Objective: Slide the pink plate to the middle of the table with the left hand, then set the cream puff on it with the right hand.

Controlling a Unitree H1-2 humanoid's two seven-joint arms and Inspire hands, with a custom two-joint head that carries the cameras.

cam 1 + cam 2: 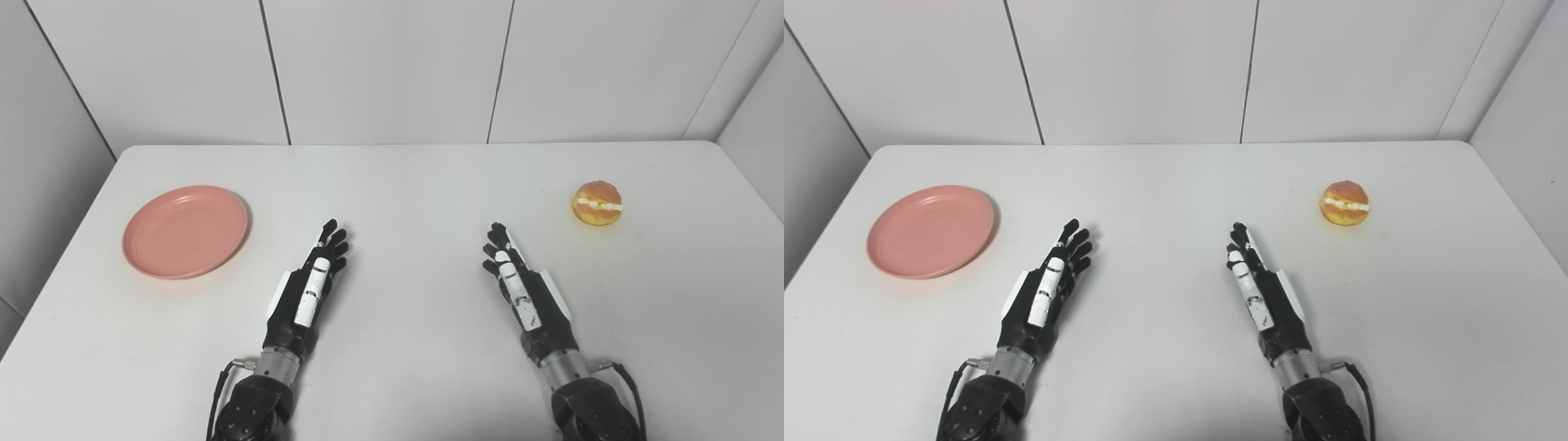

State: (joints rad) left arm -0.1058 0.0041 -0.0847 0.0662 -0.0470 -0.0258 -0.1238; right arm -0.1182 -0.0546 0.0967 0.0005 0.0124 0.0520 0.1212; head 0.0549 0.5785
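Pink plate sits at left of frame on the white table, off to the left of the left hand and apart from it — that hand is the nearer one, fingers extended and holding nothing. Plate is round, shallow, empty. Cream puff lies upper right, beyond the right hand — also released, empty.

White table, pink plate at its left, cream puff at its right, left hand and right hand between them, fingers extended, holding nothing
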